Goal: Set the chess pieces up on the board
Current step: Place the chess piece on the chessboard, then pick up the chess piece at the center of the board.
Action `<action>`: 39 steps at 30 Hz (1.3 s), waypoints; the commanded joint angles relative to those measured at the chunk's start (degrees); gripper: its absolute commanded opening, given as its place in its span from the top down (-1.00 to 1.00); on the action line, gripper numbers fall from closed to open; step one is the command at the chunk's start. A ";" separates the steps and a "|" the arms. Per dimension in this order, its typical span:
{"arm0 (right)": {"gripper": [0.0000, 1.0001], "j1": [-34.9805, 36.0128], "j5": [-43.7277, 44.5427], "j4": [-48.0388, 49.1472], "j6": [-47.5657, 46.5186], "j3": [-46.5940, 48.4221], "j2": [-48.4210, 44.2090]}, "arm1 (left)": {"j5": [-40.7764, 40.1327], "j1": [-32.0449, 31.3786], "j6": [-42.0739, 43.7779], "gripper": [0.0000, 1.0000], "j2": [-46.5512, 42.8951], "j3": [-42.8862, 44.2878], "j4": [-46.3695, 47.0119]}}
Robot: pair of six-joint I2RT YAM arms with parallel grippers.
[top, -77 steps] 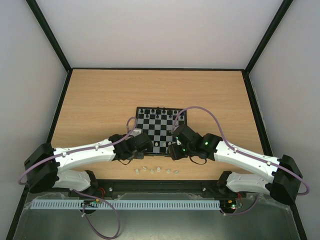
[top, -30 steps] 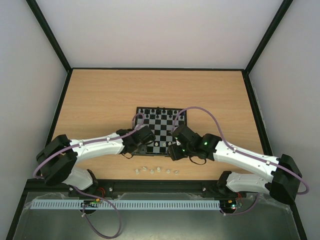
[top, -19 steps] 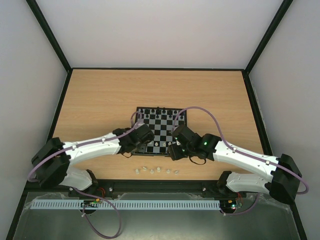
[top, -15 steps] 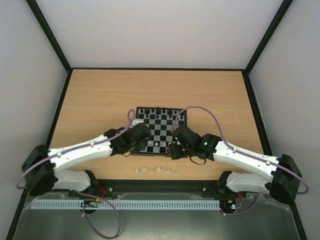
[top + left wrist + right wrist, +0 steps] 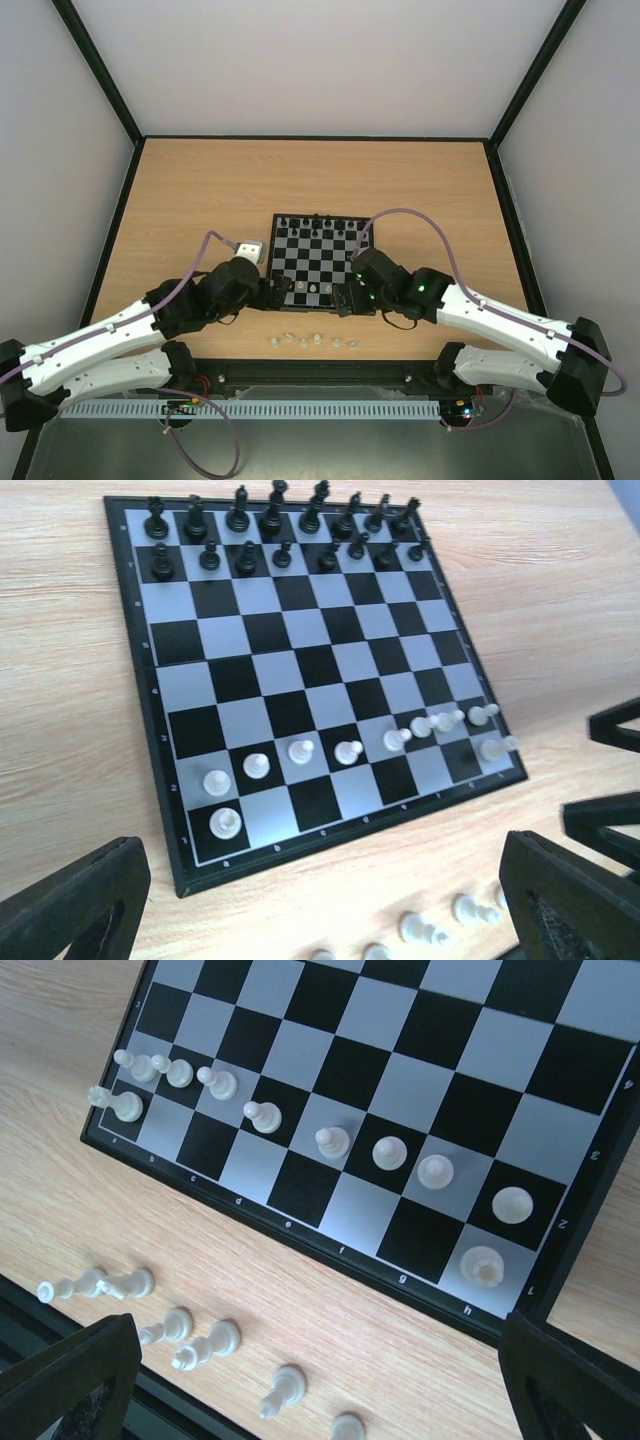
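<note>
Six loose white pieces (image 5: 205,1345) lie in a ragged row on the table (image 5: 200,200), just off the near edge of the board (image 5: 290,665). On the board, eight white pawns (image 5: 331,1141) fill the second row and two corner pieces (image 5: 483,1263) stand at either end of the first. The six squares between them are bare, so we judge the loose six belong there. The black pieces (image 5: 240,510) stand on the two far rows.

The next pick turns on one relation. Both grippers hang over the board's near edge, and the row lies back from them, toward the near side of the table. The left gripper (image 5: 320,890) is nearer the row's left end and the right gripper (image 5: 315,1360) nearer its right end. Each is spread wide with nothing between its fingers.

The overhead view gives us the whole row and both arms, but there the pieces are mere specks. The right wrist view shows all six. The two at the left end stand upright, and only look tilted from the camera's angle. The left wrist view catches only five, some cut off at its lower edge.
</note>
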 commanded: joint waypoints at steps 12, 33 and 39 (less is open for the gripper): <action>-0.97 0.29 -11.24 12.03 8.16 -7.85 -10.63 | 7.66 -2.03 0.51 -0.98 -8.71 -7.72 8.51; -0.94 0.28 1.96 3.69 10.84 -8.22 -8.44 | 7.78 -6.11 -5.61 -0.98 -7.16 -15.47 16.97; -0.71 0.72 2.07 1.38 18.66 -13.16 -12.53 | 3.20 -8.64 -7.71 -0.98 -9.48 -14.59 15.86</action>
